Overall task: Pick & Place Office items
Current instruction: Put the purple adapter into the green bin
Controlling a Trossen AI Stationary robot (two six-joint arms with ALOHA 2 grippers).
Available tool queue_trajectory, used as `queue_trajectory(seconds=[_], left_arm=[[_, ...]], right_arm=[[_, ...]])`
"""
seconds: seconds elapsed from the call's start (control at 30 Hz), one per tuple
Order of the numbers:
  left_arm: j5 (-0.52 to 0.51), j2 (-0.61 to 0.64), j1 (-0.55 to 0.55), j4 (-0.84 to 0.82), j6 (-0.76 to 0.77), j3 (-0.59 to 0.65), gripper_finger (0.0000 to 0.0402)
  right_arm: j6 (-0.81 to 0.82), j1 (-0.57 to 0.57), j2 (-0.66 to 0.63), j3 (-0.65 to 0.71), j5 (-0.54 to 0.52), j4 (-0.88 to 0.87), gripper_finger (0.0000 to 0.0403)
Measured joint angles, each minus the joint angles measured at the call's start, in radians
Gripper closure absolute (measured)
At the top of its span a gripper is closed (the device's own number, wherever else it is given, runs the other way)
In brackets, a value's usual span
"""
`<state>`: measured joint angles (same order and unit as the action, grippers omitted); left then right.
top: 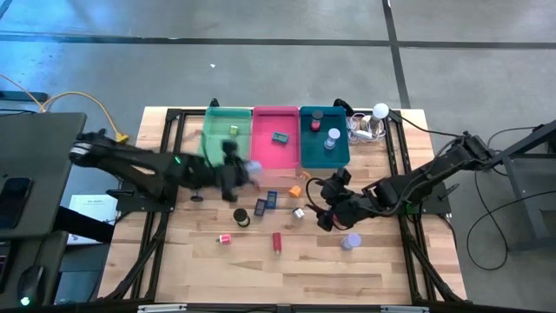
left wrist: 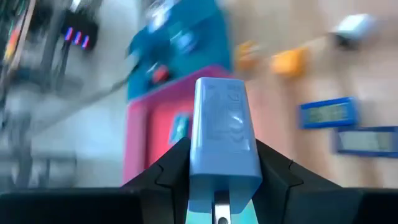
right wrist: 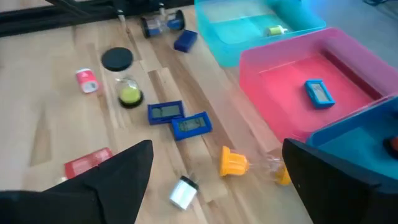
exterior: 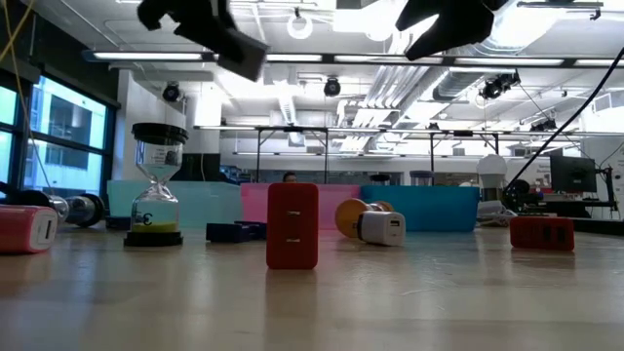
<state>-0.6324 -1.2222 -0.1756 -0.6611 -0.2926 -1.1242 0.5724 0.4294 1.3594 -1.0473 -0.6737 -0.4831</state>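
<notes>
My left gripper [top: 236,174] hangs above the table just in front of the green tray [top: 228,139] and pink tray [top: 275,152], shut on a lavender block [left wrist: 224,134]. My right gripper [right wrist: 217,186] is open over the table's middle, above a small white block [right wrist: 183,193] and an orange piece [right wrist: 233,163]. Lying on the wood are two blue timers [right wrist: 180,119], a small hourglass [right wrist: 129,93], a black-capped hourglass [right wrist: 117,59], a red block [top: 277,243], a pink piece [top: 224,238] and a lavender cylinder [top: 350,241]. My left gripper pinches the lavender block between its two fingers [left wrist: 174,168], which lie on the block's two opposite sides near its pronged end [left wrist: 221,208]. The rest of the block sticks out forward past the fingertips. It is lifted clear of the table.
The teal tray [top: 323,148] holds a few small pieces, the pink tray a blue timer [right wrist: 318,93], the green tray a yellow piece [right wrist: 273,30]. A white ball with cables [top: 379,113] sits at the table's far right corner. Bare wood lies along the near edge.
</notes>
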Motion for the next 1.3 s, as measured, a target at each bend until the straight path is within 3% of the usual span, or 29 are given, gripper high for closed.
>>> queue_trajectory(seconds=[0.13, 0.3, 0.5, 0.67, 0.9, 1.3], left_arm=[[0.077, 0.114, 0.206, -0.137, 0.114, 0.0, 0.0286], [0.191, 0.143, 0.505, -0.232, 0.213, 0.001, 0.0286], [0.426, 0.053, 0.793, -0.247, 0.236, 0.001, 0.0286], [0.533, -0.077, 0.946, -0.242, 0.222, 0.001, 0.0286], [0.576, -0.263, 1.054, -0.202, 0.245, 0.001, 0.0282], [0.58, -0.407, 1.054, -0.109, 0.254, 0.001, 0.0277]], right_arm=[[0.005, 0.0, 0.0, 0.0, -0.008, -0.043, 0.0058], [0.008, 0.0, 0.003, 0.0, -0.009, -0.069, 0.0058], [0.0, 0.0, 0.003, 0.001, -0.068, -0.093, 0.0059], [0.0, 0.0, 0.003, 0.001, -0.094, -0.103, 0.0059], [-0.001, 0.001, 0.003, 0.001, -0.091, -0.116, 0.0059], [-0.001, 0.0, 0.004, 0.001, -0.094, -0.119, 0.0059]])
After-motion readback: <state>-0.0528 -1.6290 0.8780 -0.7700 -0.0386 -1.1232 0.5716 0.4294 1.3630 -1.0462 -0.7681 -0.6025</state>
